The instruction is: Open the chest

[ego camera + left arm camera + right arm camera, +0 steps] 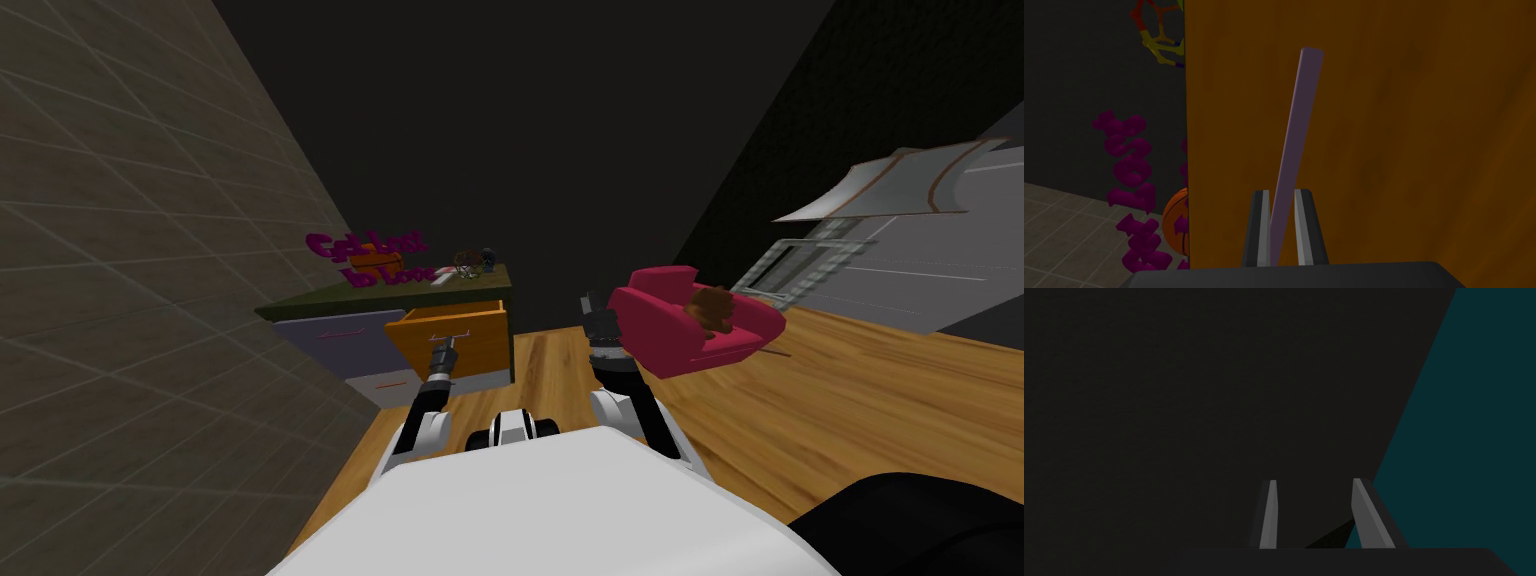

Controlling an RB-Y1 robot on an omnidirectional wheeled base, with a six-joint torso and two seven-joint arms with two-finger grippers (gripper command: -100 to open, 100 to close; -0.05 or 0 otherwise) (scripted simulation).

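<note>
Left pincer, arm stretched forward, clamps handle on orange drawer.

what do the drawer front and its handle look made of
Drawer front: probably wood, matte; orange-brown with faint streaky grain. Handle: a plain flat mauve bar, no grain or shine, so painted metal or plastic, can't tell. The left hand is shut on it.

Left hand outstretched and low, pinched on a thin handle; right hand raised (fingers apart)
</note>
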